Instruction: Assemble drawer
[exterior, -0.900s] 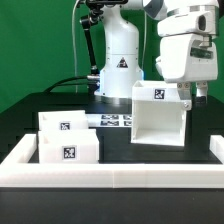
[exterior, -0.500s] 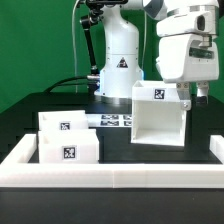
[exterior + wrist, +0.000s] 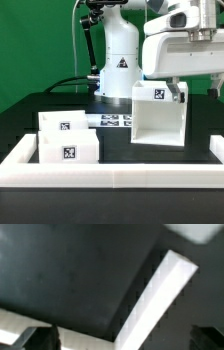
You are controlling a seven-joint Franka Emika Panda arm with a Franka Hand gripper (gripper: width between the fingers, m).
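Observation:
The large white open-fronted casing (image 3: 158, 118) stands on the black table at the exterior view's right, with a tag on its top. Two smaller white boxes (image 3: 64, 122) (image 3: 68, 151) stand one behind the other at the left, tags facing the camera. My gripper (image 3: 196, 93) hangs at the casing's upper right corner, one finger (image 3: 178, 93) just beside the casing's top edge. In the wrist view my gripper (image 3: 122, 340) is open, its dark fingers (image 3: 40, 339) set wide apart, with a blurred white stretch of the border wall running between them. Nothing is held.
The marker board (image 3: 116, 120) lies flat behind the boxes, in front of the robot's base (image 3: 120, 70). A long low white border wall (image 3: 110, 176) runs along the front and up both sides of the table.
My hand has turned about its wrist and now shows its broad side to the exterior camera. Its finger has come closer to the casing's upper right corner. The drawer parts have not moved.

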